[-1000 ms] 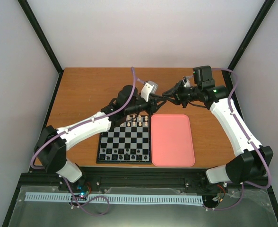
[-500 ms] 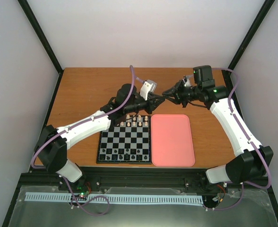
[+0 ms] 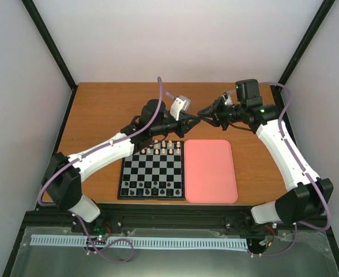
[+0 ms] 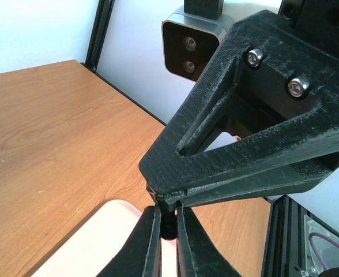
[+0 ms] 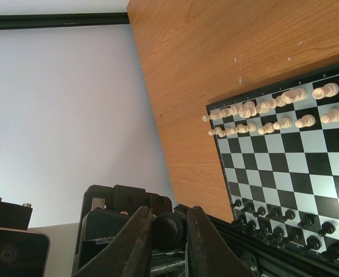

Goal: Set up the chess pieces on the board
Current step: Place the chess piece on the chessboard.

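Both jaws stand narrow on one black piece: the left gripper and right gripper pinch it in the air over the far middle of the counter, beyond the board. We judge it light, rigid, slick; grip the stem squarely.

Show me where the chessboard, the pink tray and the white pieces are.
chessboard [image 3: 152,170]: top view, on its bare middle squares.
pink tray [image 3: 211,170]: top view, on its bare centre.
white pieces [image 5: 323,90]: right wrist view, on one end piece.
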You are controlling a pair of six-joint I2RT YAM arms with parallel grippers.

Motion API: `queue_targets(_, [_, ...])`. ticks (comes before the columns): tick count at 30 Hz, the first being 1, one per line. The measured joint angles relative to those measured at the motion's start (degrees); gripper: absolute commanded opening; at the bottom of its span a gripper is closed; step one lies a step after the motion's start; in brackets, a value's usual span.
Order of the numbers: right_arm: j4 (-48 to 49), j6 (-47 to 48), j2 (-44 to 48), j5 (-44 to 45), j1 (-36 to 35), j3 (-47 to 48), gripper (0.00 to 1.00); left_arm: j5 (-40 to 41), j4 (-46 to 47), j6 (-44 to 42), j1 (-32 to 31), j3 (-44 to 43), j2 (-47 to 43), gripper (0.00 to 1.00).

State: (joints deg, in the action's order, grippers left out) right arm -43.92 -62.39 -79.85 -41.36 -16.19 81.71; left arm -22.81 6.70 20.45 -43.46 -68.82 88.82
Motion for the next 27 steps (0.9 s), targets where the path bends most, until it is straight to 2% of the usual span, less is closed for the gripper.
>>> queue_targets(5, [-0.1,-0.1,0.0,0.0,-0.1,0.0,0.34,-0.8,-2.0,-2.2,0.1,-0.5,-0.4,0.01])
queue_targets(16, [0.0,0.0,0.0,0.6,-0.1,0.0,0.51,-3.7,-8.6,-6.0,0.1,-2.4,-2.0,0.01])
queue_targets(21, [-1.0,2.4,-0.7,3.1,-0.1,0.4,0.55,-5.3,-17.7,-9.7,0.2,-5.4,-2.8,0.01])
queue_targets(27, [-3.5,9.4,-3.9,9.3,1.0,1.4,0.56,-5.8,-37.6,-12.8,0.8,-10.8,-4.0,0.01])
